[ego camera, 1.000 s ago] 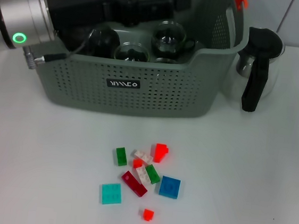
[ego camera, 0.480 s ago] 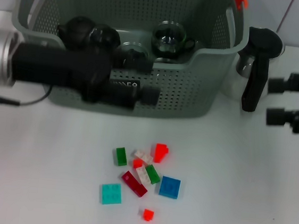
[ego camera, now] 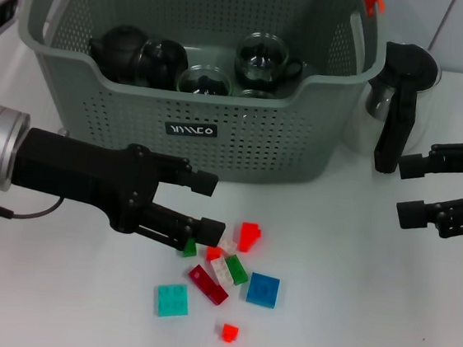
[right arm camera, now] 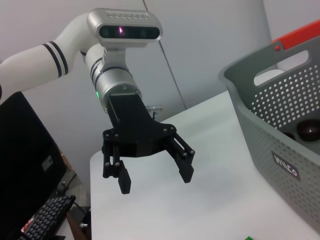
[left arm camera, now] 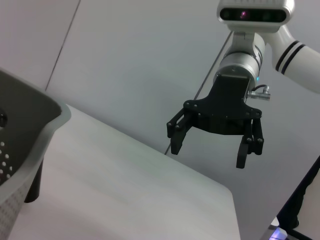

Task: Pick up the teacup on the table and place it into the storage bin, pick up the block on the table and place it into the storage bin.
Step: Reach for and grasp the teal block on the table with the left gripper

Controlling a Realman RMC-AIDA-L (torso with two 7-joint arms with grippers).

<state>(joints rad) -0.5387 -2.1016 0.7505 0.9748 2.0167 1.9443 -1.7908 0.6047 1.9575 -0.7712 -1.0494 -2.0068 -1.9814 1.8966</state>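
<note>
The grey-green storage bin [ego camera: 243, 146] stands at the back of the table and also appears in the right wrist view [right arm camera: 280, 120]. Inside it lie two glass teacups [ego camera: 264, 59] [ego camera: 204, 79] and a dark teapot [ego camera: 136, 52]; I see no teacup on the table itself. Several small blocks [ego camera: 221, 270] are scattered in front of the bin. My left gripper [ego camera: 218, 206] hangs open and empty at the pile's left edge, its lower finger over a green block [ego camera: 188, 248]; the right wrist view shows it too [right arm camera: 155, 180]. My right gripper [ego camera: 401, 190] is open and empty at the right, also visible in the left wrist view [left arm camera: 207, 155].
A glass pitcher [ego camera: 401, 96] with a black handle stands just right of the bin, close to my right gripper. A teal block [ego camera: 173, 300], a blue block [ego camera: 262, 289] and a small red one [ego camera: 230, 332] lie at the pile's near side.
My left arm has come from above the bin and dropped down toward the blocks, gripper open. My right gripper came into view from the right and moved slightly inward and down.
</note>
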